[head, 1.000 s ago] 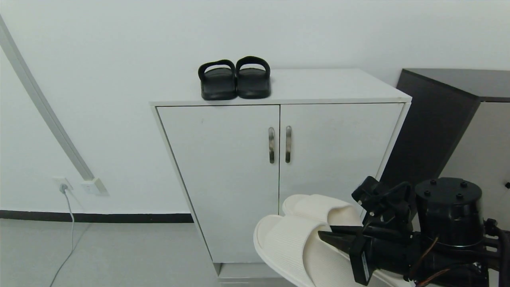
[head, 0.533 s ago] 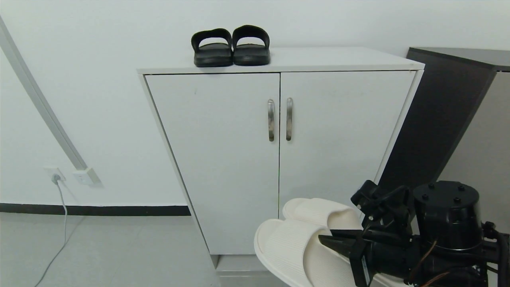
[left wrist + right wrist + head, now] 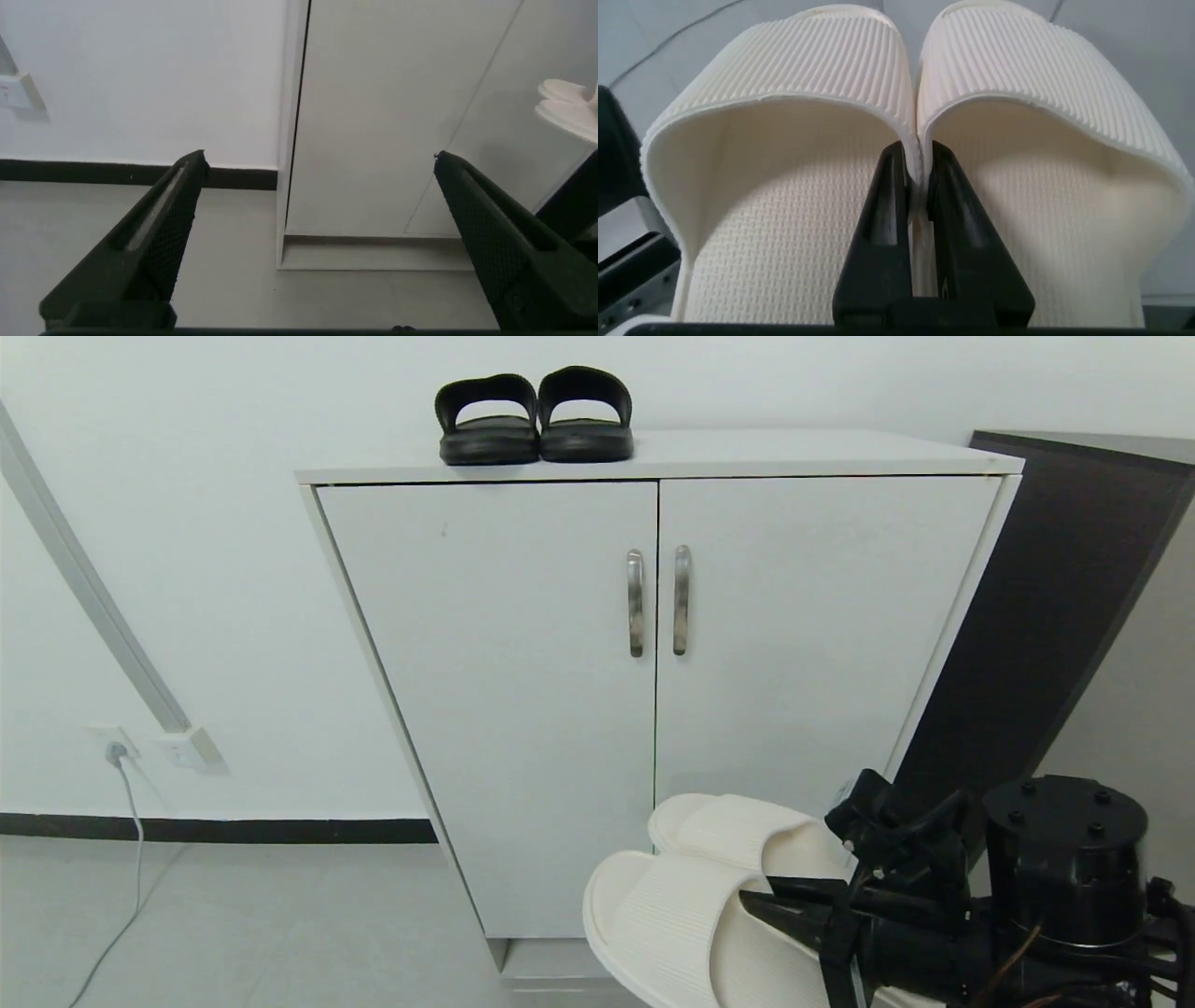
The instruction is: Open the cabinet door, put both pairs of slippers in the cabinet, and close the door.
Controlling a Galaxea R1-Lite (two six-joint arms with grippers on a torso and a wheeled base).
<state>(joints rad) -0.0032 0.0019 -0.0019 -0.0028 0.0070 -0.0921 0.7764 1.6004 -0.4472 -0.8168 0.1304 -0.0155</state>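
My head camera has sunk and closed in over the last second, so the white two-door cabinet fills more of the view. Nothing on it has itself shifted. Both doors are shut, with the steel bar handles side by side at the centre seam. The black rubber slides sit on the cabinet top, left of centre. My right gripper has its fingers clamped on the touching inner walls of the cream ribbed slippers, held low before the right door. My left gripper hangs empty, fingers spread wide, near the cabinet's lower left corner. I judge the left arm is free to open a door.
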